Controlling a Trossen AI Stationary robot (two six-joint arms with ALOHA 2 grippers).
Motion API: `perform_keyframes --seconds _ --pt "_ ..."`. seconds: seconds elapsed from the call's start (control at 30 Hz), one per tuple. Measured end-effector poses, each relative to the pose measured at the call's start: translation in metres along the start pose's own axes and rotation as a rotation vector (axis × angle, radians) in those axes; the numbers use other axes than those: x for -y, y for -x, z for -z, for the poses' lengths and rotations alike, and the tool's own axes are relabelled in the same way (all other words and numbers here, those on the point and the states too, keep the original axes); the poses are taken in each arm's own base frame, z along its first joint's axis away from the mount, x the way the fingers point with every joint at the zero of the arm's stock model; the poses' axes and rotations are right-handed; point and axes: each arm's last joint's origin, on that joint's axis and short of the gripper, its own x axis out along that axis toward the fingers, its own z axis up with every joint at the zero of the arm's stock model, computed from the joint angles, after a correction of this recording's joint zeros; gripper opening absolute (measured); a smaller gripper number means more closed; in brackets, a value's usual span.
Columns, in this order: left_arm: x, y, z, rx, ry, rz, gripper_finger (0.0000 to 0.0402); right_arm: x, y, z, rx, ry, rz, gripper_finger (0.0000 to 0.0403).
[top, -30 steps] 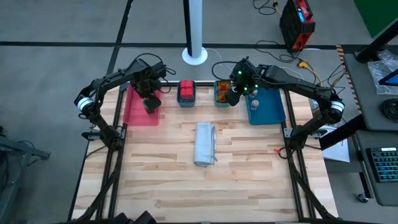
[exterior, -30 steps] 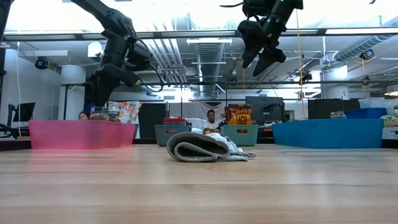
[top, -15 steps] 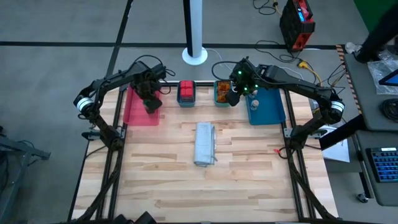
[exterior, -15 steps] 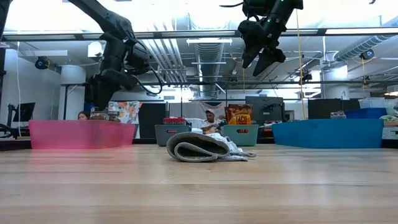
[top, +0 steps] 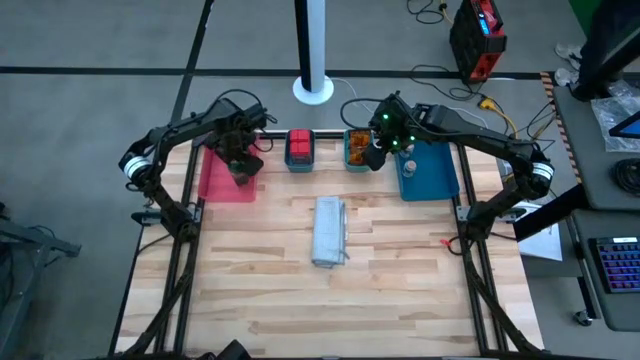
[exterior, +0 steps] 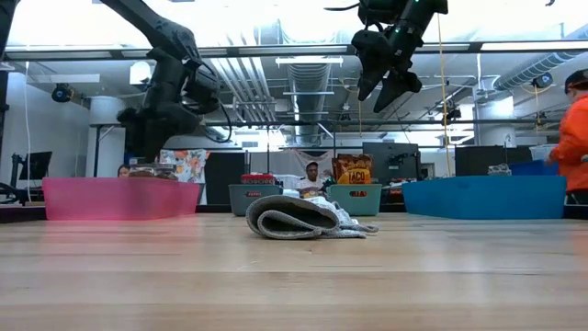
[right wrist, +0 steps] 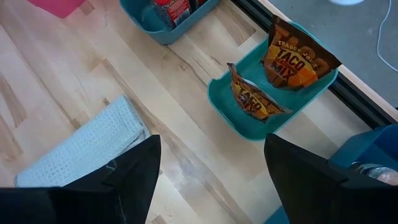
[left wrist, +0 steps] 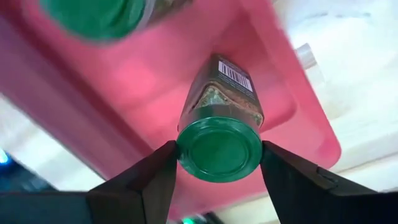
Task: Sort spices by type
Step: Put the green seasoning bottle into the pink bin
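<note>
My left gripper (top: pixel 240 168) hangs over the pink tray (top: pixel 212 178), shut on a green-lidded jar (left wrist: pixel 219 149) of brownish-green spice. In the low view the jar (exterior: pixel 146 171) shows just above the tray's rim. A second green-lidded jar (left wrist: pixel 99 15) is in the same tray. My right gripper (top: pixel 375 155) is open and empty, high above the table (exterior: pixel 381 87) near the teal tray (right wrist: pixel 245 124) with two orange-red packets (right wrist: pixel 292 59). Red boxes (top: pixel 299 146) sit in the middle tray, and pale-lidded jars (top: pixel 407 170) in the blue tray. My left gripper pinches the jar at its green lid (left wrist: pixel 186 146), one finger on either side of it. The fingers come from above, pointing down into the pink tray. The jar hangs lid-up and slightly tilted below them. Whether its base touches the tray floor, I cannot tell.
A long grey-white folded towel (top: pixel 329 230) lies at the table's middle, also in the low view (exterior: pixel 294 218). The trays stand in a row along the far edge, the blue tray (top: pixel 432 175) rightmost. A person in orange stands beyond the table's right side (exterior: pixel 574 129).
My left gripper has sunk a little toward the pink tray, still shut on the jar, which now sits slightly lower against the rim. My right arm has kept still. A person in orange has come into the low view at the right.
</note>
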Motion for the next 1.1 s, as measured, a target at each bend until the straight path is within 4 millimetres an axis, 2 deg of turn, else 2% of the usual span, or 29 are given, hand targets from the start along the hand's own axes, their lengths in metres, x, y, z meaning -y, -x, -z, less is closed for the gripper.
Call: perform_keyframes --seconds 0.13,0.43,0.87,1.1 --pt "0.000 -0.001 0.002 -0.031 0.193 0.001 0.0203 0.000 0.000 0.000 0.000 0.000 0.000 0.0269" --pt "-0.007 0.004 -0.007 0.048 0.498 0.022 0.0203 0.000 0.000 0.000 0.005 0.001 0.001 0.0262" --pt "-0.009 0.013 -0.009 0.043 0.473 0.098 0.0204 0.000 0.000 -0.001 0.007 0.004 0.000 0.0274" --pt "-0.011 0.012 -0.007 0.044 0.528 0.033 0.0206 0.000 0.000 -0.001 0.008 0.010 0.001 0.0265"
